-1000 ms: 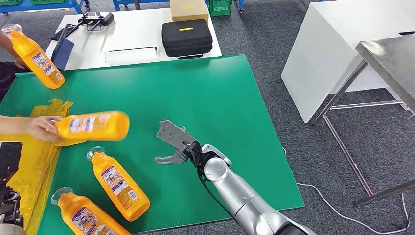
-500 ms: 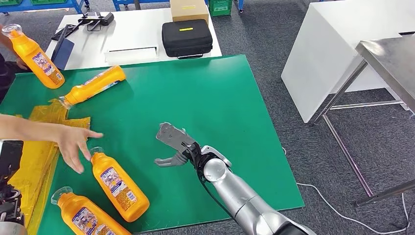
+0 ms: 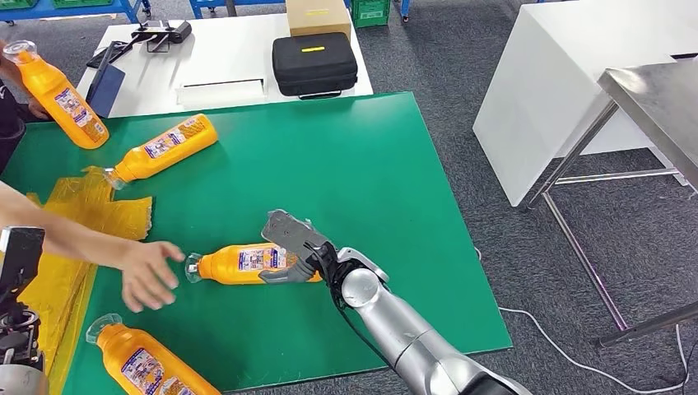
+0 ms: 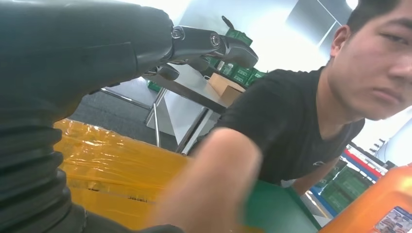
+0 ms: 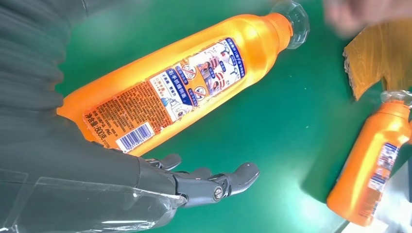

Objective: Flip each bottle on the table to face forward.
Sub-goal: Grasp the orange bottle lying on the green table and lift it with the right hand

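Grey and spread apart, the fingers (image 5: 214,182) of the right hand (image 3: 290,247) hold nothing; they hover just over the base end of an orange detergent bottle (image 3: 247,263) lying on the green worktop (image 3: 362,173), probably set there so the hand can roll it. Its barcode-and-text label faces up, so this looks like the back. The long axis runs flat along the worktop, the clear cap pointing away from the fingers toward a person's hand (image 3: 152,271) just beyond it. Farther out lie three more orange bottles and yellow plastic wrap (image 3: 62,247). The left hand (image 4: 214,43) has its fingers open, seemingly holding nothing.
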Controlling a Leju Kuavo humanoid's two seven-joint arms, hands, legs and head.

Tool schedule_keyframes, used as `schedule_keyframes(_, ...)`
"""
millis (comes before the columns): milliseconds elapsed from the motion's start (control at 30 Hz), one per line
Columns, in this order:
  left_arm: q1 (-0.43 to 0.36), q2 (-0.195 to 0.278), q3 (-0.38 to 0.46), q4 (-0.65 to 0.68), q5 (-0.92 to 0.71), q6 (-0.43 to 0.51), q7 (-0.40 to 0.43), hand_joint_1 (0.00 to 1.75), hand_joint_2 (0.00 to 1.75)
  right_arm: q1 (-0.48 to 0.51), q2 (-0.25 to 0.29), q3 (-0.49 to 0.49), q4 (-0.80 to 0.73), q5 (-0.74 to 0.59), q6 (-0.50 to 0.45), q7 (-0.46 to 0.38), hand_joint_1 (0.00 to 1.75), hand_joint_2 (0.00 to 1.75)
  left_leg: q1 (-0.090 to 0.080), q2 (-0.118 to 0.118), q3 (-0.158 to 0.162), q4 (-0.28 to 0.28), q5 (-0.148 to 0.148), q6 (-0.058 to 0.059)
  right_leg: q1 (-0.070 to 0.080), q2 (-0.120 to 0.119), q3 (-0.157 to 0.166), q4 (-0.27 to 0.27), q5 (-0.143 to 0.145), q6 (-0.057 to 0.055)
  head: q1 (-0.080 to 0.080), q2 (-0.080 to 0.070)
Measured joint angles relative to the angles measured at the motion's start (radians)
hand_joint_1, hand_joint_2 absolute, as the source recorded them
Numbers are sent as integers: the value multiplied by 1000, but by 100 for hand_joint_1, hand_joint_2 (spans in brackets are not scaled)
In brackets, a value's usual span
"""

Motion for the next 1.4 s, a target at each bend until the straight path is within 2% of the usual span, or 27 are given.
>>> schedule_keyframes(667,-11,-3,5,9,-10,0,-11,0,175,0,-2,1,5,0,-2,-1,0,175,0,0,0,0,0,0,0,0,0,0,0,0,0,0)
schedule_keyframes(1000,-10,-9,12,9,-8,0,-15,0,175,0,-6,23,4,45,-22,9,0,175,0,0,0,0,0,0,0,0,0,0,0,0,0,0)
schedule_keyframes(1167,7,-6,15,7,34,0,-15,0,175,29,-18,54,-79,123,-58,-16,0,175,0,0,0,0,0,0,0,0,0,0,0,0,0,0)
schedule_keyframes(1300,38,3,15,1,78,0,-15,0,175,64,-41,127,-200,232,-52,47,0,175,0,1,0,0,-1,-1,0,0,-1,0,0,0,0,0)
schedule_keyframes(1400,50,8,15,-3,84,0,-15,0,175,68,-53,168,-222,269,-50,87,0,175,0,0,-1,0,-1,-1,0,0,-1,0,-1,0,0,0)
